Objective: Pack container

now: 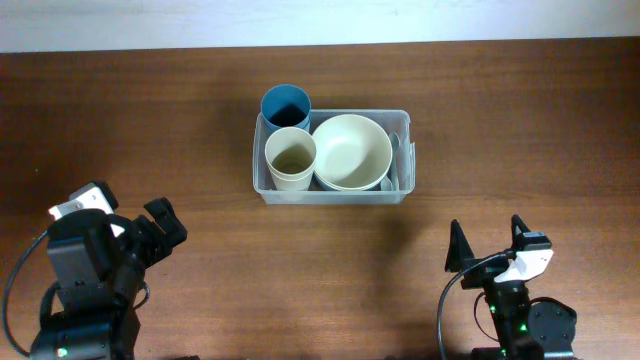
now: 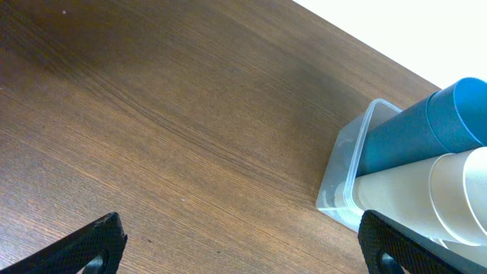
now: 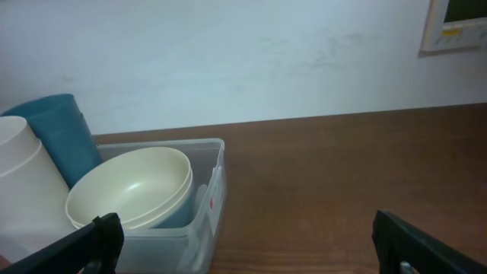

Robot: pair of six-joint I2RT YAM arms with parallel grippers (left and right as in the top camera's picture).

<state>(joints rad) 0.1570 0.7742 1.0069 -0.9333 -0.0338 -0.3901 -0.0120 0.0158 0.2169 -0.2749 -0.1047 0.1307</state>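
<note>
The clear plastic container [image 1: 402, 185] sits at the table's middle back. It holds a blue cup [image 1: 285, 105], a cream cup [image 1: 291, 160] and a cream bowl [image 1: 351, 150] stacked on a blue one. My left gripper [image 1: 160, 228] is open and empty at the front left, well apart from the bin. My right gripper [image 1: 488, 250] is open and empty at the front right. The left wrist view shows the container [image 2: 342, 171] with the blue cup [image 2: 415, 137] and cream cup [image 2: 426, 198]. The right wrist view shows the container [image 3: 209, 205], bowl [image 3: 129, 186] and cups.
The brown wooden table [image 1: 150, 120] runs to a white wall at the back. A small panel [image 3: 455, 23] hangs on the wall in the right wrist view.
</note>
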